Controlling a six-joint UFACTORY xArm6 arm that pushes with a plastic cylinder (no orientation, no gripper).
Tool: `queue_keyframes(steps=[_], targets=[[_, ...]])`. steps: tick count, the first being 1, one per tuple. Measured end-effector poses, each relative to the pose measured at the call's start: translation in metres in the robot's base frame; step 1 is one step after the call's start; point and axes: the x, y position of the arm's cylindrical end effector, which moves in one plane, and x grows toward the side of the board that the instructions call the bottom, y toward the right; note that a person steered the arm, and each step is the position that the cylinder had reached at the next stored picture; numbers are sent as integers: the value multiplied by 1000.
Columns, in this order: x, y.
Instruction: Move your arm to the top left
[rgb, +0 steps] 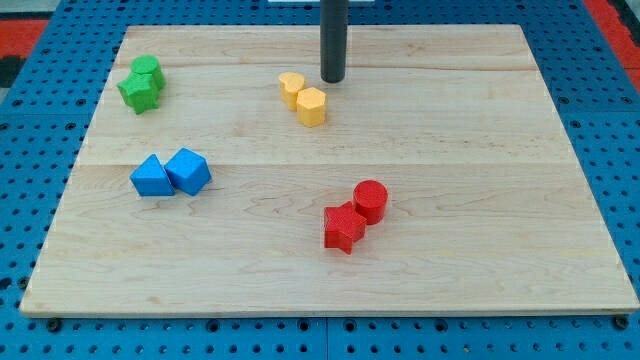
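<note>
Up top near the middle, my tip (333, 79) sits just right of the yellow blocks (303, 97), touching nothing; no fingers, just a rod. Next it probably slides left toward the green blocks (141, 83) corner, passing above the yellows.

Lab: blue pegboard (600, 150), wood board (450, 130).

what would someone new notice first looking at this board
Probably the dark rod coming down from the view's top centre, my tip resting just right of the yellow pair. Next, the colour pairs spread over the wooden board: green blocks top left, blue blocks at left, red blocks below centre.
</note>
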Motion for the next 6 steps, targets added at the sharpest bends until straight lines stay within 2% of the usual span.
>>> queue_keyframes(steps=[1, 2, 3, 4, 5, 6], targets=[[8, -45], [39, -61], [32, -61], [1, -85], [-29, -146], [-41, -231]])
